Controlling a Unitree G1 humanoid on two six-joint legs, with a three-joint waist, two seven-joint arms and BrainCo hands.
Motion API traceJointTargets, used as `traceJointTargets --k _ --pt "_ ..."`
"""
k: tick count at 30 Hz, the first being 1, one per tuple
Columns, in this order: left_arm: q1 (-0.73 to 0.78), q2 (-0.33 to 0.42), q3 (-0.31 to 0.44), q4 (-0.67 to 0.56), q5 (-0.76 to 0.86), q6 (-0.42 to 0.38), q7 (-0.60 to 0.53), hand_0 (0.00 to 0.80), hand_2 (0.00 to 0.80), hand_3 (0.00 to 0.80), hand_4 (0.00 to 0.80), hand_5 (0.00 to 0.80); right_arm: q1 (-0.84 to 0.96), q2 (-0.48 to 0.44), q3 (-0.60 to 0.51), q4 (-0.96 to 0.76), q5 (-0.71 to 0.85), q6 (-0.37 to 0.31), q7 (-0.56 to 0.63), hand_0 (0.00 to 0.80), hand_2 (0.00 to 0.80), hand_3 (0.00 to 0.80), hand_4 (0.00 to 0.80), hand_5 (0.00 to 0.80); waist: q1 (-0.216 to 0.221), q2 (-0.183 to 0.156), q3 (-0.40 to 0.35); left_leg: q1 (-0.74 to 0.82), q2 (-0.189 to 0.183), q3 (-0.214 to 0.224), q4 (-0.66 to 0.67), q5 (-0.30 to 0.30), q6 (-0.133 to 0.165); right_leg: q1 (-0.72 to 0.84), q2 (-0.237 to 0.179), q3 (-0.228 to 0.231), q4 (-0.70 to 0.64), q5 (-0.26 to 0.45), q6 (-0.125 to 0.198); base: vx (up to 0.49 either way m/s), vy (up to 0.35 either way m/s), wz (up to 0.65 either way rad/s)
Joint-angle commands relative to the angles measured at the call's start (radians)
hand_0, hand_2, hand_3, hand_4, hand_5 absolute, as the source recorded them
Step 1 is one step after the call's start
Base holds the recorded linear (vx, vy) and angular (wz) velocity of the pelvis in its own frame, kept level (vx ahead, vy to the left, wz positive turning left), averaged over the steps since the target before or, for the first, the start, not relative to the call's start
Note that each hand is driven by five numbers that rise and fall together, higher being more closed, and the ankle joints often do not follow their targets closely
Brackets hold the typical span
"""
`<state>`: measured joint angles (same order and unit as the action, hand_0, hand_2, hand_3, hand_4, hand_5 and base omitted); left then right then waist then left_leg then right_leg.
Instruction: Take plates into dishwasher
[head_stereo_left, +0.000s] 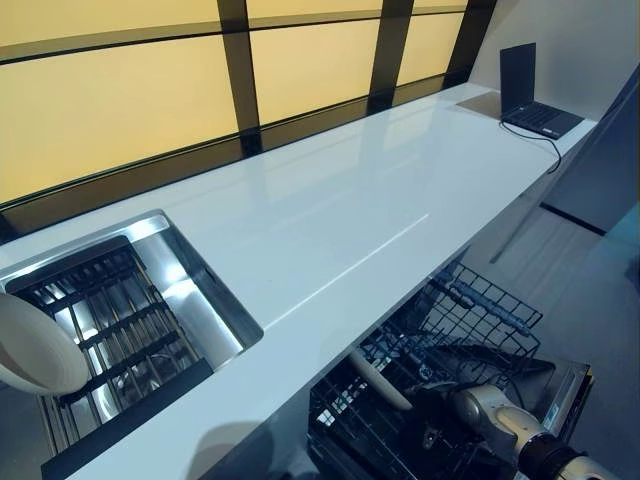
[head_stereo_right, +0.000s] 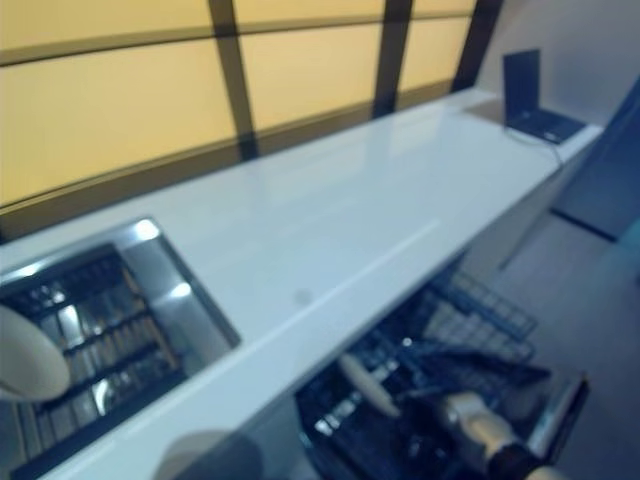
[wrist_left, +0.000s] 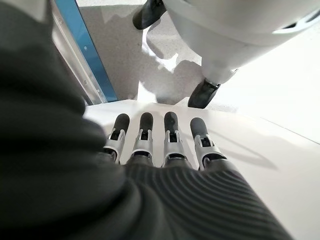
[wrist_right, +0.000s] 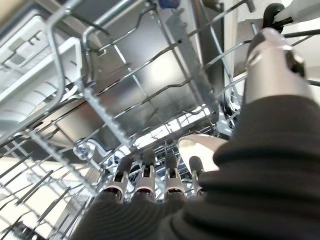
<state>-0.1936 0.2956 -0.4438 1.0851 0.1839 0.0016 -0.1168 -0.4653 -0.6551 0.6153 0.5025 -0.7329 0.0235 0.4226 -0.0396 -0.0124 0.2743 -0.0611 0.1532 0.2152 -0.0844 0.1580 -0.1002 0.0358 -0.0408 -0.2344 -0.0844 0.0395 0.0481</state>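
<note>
White plate (head_stereo_left: 378, 380) sits in the dishwasher rack (head_stereo_left: 470, 325) at lower right, the right robot hand (wrist_right: 150, 180) beside it, grip unclear. Another plate (head_stereo_left: 35, 350) remains at lower left over the sink (head_stereo_left: 200, 290); left robot hand (wrist_left: 160, 142) points down, released.

Left hand (wrist_left: 165, 150), fingers straight, pointing down

Kitchen: long white countertop (head_stereo_left: 330, 220) w/ inset steel sink (head_stereo_left: 190, 290) holding a black drying grid (head_stereo_left: 100, 320), pulled-out dishwasher rack (head_stereo_left: 440, 350) below the edge. Yellow backlit wall panels (head_stereo_left: 120, 90) behind; laptop (head_stereo_left: 535, 100) at far end.
</note>
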Motion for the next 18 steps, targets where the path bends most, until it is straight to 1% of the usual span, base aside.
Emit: traceJointTargets --k 1,6,7,8,9,13,14,15,16,17,18 --pt "-0.085 0.045 0.038 0.027 0.023 -0.003 0.012 0.000 0.000 0.000 0.000 0.000 -0.006 -0.063 -0.046 -0.097 0.019 0.001 -0.029 0.000 0.000 0.000 0.000 0.000 -0.004 -0.050 0.003 0.053 -0.026 -0.004 -0.003 -0.075 0.016 -0.039 -0.004 0.007 0.035 0.018 0.044 0.000 0.000 0.00" --pt "-0.078 0.054 0.050 0.026 0.009 -0.008 0.019 0.000 0.000 0.000 0.000 0.000 0.018 -0.117 -0.117 -0.216 0.055 0.039 -0.017 0.000 0.000 0.000 0.000 0.000 -0.018 -0.053 0.008 0.055 -0.022 0.000 -0.003 -0.075 0.017 -0.043 -0.001 0.017 0.045 0.013 0.044 0.000 0.000 0.00" --pt "-0.070 0.059 0.063 0.026 0.009 -0.016 0.022 0.000 0.000 0.000 0.000 0.000 0.045 -0.147 -0.159 -0.262 0.055 0.049 -0.014 0.000 0.000 0.000 0.000 0.000 -0.025 -0.055 0.011 0.056 -0.021 0.002 -0.003 -0.076 0.017 -0.043 0.000 0.021 0.049 0.012 0.043 0.000 0.000 0.00" --pt "-0.068 0.060 0.065 0.027 0.010 -0.017 0.023 0.000 0.000 0.000 0.000 0.000 0.053 -0.154 -0.169 -0.273 0.053 0.051 -0.011 0.000 0.000 0.000 0.000 0.000 -0.026 -0.056 0.012 0.057 -0.020 0.002 -0.003 -0.076 0.017 -0.042 0.000 0.021 0.050 0.011 0.043 0.000 0.000 0.00" --pt "-0.059 0.063 0.077 0.030 0.008 -0.021 0.025 0.000 0.000 0.000 0.000 0.000 0.087 -0.180 -0.213 -0.304 0.042 0.054 -0.016 0.000 0.000 0.000 0.000 0.000 -0.033 -0.059 0.011 0.060 -0.018 0.004 -0.003 -0.076 0.017 -0.041 0.001 0.025 0.053 0.009 0.043 0.000 0.000 0.00" --pt "-0.037 0.069 0.095 0.037 0.012 -0.032 0.036 0.000 0.000 0.000 0.000 0.000 0.160 -0.231 -0.314 -0.363 0.033 0.067 -0.025 0.000 0.000 0.000 0.000 0.000 -0.047 -0.068 0.009 0.066 -0.014 0.009 -0.003 -0.078 0.018 -0.038 0.002 0.032 0.058 0.006 0.043 0.000 0.000 0.00" --pt "-0.028 0.073 0.102 0.040 0.014 -0.039 0.040 0.000 0.000 0.000 0.000 0.000 0.194 -0.254 -0.363 -0.376 0.025 0.058 -0.034 0.000 0.000 0.000 0.000 0.000 -0.052 -0.072 0.009 0.068 -0.012 0.011 -0.003 -0.080 0.018 -0.036 0.003 0.035 0.059 0.004 0.043 0.000 0.000 0.00" --pt "-0.024 0.075 0.106 0.041 0.014 -0.042 0.041 0.000 0.000 0.000 0.000 0.000 0.206 -0.264 -0.383 -0.381 0.029 0.061 -0.040 0.000 0.000 0.000 0.000 0.000 -0.055 -0.074 0.010 0.069 -0.011 0.012 -0.003 -0.080 0.018 -0.036 0.004 0.036 0.060 0.004 0.043 0.000 0.000 0.00" --pt "-0.012 0.082 0.114 0.043 0.015 -0.050 0.042 0.000 0.000 0.000 0.000 0.000 0.244 -0.290 -0.439 -0.397 0.035 0.061 -0.060 0.000 0.000 0.000 0.000 0.000 -0.062 -0.078 0.009 0.074 -0.009 0.015 -0.003 -0.083 0.018 -0.032 0.005 0.039 0.061 0.002 0.043 0.000 0.000 0.00" --pt "-0.006 0.084 0.117 0.045 0.013 -0.054 0.045 0.000 0.000 0.000 0.000 0.000 0.259 -0.300 -0.460 -0.403 0.042 0.059 -0.063 0.000 0.000 0.000 0.000 0.000 -0.065 -0.080 0.008 0.075 -0.008 0.016 -0.003 -0.083 0.018 -0.031 0.006 0.040 0.060 0.002 0.043 0.038 0.015 -0.01" --pt "0.008 0.086 0.122 0.048 0.013 -0.063 0.049 0.000 0.000 0.000 0.000 0.000 0.300 -0.318 -0.513 -0.422 0.060 0.061 -0.067 0.000 0.000 0.000 0.000 0.000 -0.070 -0.083 0.003 0.079 -0.007 0.018 -0.003 -0.085 0.018 -0.027 0.007 0.044 0.058 0.001 0.043 0.049 0.030 -0.02"
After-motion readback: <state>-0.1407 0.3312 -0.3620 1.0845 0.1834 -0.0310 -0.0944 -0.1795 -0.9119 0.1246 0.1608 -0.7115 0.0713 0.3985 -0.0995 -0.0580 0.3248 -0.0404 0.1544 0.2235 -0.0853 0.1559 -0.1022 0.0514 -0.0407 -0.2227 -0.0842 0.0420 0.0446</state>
